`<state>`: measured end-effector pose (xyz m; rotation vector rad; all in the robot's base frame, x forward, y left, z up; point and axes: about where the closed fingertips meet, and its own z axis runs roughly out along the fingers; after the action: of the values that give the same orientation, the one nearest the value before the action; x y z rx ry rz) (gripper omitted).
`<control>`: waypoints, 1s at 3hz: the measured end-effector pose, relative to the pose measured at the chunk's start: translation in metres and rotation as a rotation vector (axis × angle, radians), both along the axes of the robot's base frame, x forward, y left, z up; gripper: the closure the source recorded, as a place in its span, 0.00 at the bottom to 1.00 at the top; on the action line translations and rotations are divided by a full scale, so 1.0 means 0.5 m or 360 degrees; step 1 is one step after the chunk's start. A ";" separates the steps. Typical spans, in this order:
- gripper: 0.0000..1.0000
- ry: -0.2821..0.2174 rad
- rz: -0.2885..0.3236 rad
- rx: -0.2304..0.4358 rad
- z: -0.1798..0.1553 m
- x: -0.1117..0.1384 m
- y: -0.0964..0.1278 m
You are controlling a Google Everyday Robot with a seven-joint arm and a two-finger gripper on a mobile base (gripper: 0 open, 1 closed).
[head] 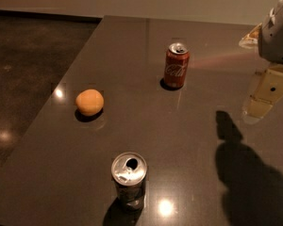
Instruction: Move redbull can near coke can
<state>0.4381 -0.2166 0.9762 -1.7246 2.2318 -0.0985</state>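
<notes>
The redbull can (129, 178) stands upright near the front edge of the dark table, its silver top with the pull-tab hole facing me. The coke can (176, 65), red with white script, stands upright farther back, right of centre. The two cans are far apart. My gripper (266, 95) hangs above the table at the right edge of the view, to the right of the coke can and well away from the redbull can. It holds nothing that I can see.
An orange fruit (89, 101) lies on the table (193, 126) to the left, between the two cans in depth. The table's left edge drops to a dark floor (28, 55). The arm's shadow (247, 173) falls on the front right.
</notes>
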 end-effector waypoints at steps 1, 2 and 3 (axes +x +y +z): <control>0.00 -0.0016 -0.0003 0.0006 0.006 -0.005 0.002; 0.00 -0.0028 0.0051 0.0055 0.010 -0.050 0.024; 0.00 -0.0047 0.0136 0.0133 0.005 -0.119 0.073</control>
<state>0.3788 -0.1803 0.9787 -1.7592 2.1075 -0.0109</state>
